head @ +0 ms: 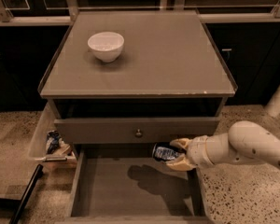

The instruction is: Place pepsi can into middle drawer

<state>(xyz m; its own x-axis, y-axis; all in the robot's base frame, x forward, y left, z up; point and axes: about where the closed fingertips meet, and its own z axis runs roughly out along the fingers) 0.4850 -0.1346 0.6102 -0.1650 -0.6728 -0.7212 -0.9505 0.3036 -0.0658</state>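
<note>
The pepsi can point(163, 152) is dark blue with white markings and lies on its side in my gripper point(177, 153). The gripper is shut on the can and holds it above the back right part of the open middle drawer point(107, 190). The drawer is wide and shallow with a bare grey floor, pulled out toward the camera. The can's shadow falls on the drawer floor just below it. My pale arm point(242, 146) reaches in from the right.
A white bowl point(106, 45) stands on the cabinet top point(177, 59) at the back left. A grey drawer front with a round knob point(138, 133) sits above the open drawer. A side bin point(39, 134) at the left holds a crumpled wrapper point(53, 143). A dark pole point(25, 195) leans at lower left.
</note>
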